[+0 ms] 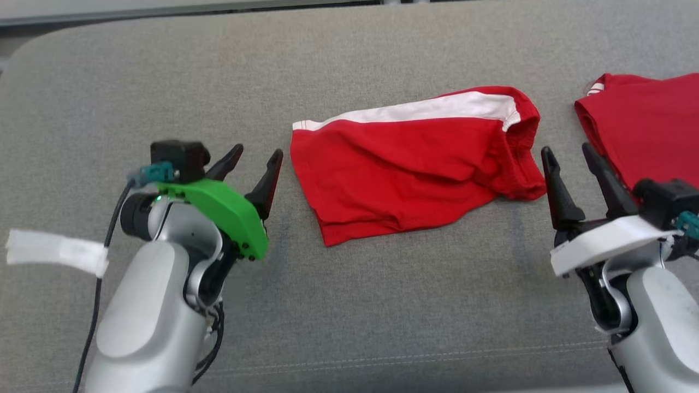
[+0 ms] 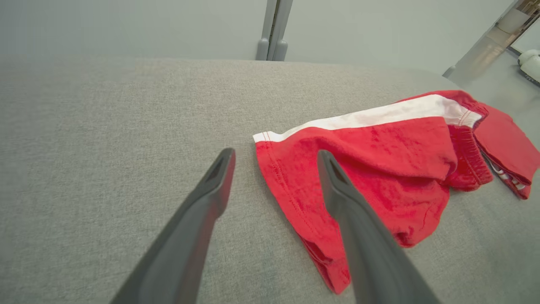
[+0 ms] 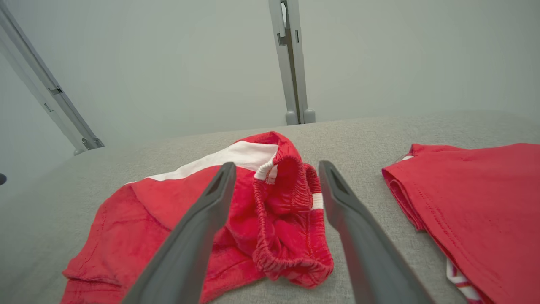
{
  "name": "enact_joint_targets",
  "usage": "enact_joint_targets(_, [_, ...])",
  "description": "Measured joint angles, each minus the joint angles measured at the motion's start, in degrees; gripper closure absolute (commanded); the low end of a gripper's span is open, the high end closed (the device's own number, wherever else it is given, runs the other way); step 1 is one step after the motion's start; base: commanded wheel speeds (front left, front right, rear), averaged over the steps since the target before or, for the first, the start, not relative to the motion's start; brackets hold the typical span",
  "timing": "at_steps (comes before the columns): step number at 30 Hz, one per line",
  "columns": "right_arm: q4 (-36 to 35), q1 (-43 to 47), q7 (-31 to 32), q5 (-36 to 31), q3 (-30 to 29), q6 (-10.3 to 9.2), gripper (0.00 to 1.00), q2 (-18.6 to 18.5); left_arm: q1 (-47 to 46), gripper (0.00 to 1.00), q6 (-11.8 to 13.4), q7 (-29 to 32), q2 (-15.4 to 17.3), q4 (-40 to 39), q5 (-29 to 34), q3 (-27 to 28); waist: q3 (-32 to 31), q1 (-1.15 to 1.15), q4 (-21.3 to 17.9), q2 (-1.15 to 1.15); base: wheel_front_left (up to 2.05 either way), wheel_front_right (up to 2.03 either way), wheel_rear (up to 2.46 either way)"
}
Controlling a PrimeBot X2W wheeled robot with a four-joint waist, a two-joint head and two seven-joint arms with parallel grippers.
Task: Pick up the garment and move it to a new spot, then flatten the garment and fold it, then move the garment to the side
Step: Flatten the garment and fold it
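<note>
head view: a pair of red shorts [image 1: 415,164], soft knit with a broad white side stripe and a gathered elastic waistband, lies rumpled and roughly flat at the middle of a grey woven cushion [image 1: 382,305] with a rounded far left corner. the left gripper [image 1: 258,151], on a glossy green plastic mount [image 1: 218,207], hovers just off the shorts' stitched left hem, its tapered dark fingers spread and holding nothing. the right gripper [image 1: 566,148], on a white mount [image 1: 606,240], sits just beside the waistband end, likewise parted and empty. a second red garment [image 1: 650,131], smoother and folded flat, lies toward the cushion's right edge, apart from the shorts. a strip of white tape [image 1: 54,251] wraps the left arm's black cable. left wrist view: the left gripper [image 2: 275,153] points across the coarse weave of the cushion [image 2: 105,147], fingers wide, with the shorts [image 2: 388,160] showing a fuzzy nap, double-stitched hem and creased folds; the second red garment [image 2: 510,147] lies beyond them. right wrist view: the right gripper [image 3: 277,165] frames the puckered, ribbed waistband [image 3: 291,245] between its open fingers, not touching it; the shorts [image 3: 139,223] spread away to the left, and the second red garment [image 3: 476,202] lies smooth on the right, near the cushion's far edge.
</note>
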Motion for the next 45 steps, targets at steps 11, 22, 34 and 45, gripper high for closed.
enact_joint_targets(11, [6.9,-11.8,4.8,8.5,7.9,-0.01,0.00,-3.5,-17.1,0.00,0.0,7.2,-1.4,17.3,-11.8,-3.3,8.0,0.00,-0.4,0.00,0.00,0.00,0.00])
enact_joint_targets(22, [9.6,-19.3,2.8,12.5,13.4,-0.01,0.00,-4.1,-26.1,0.00,0.0,4.7,-2.0,27.3,-19.9,-6.6,12.8,0.00,-1.0,0.00,0.00,0.00,0.00])
enact_joint_targets(34, [10.3,-22.5,-0.4,15.0,14.7,-0.01,1.00,-4.8,-29.9,1.00,0.0,4.1,-1.3,32.7,-26.4,-10.8,14.5,0.00,-2.0,0.00,0.00,0.00,0.00])
enact_joint_targets(45, [10.4,-22.8,-2.1,17.7,16.2,-0.01,1.00,-5.8,-31.1,1.00,0.0,1.7,0.2,32.6,-31.2,-15.3,14.3,0.00,-3.2,0.00,0.00,0.00,0.00])
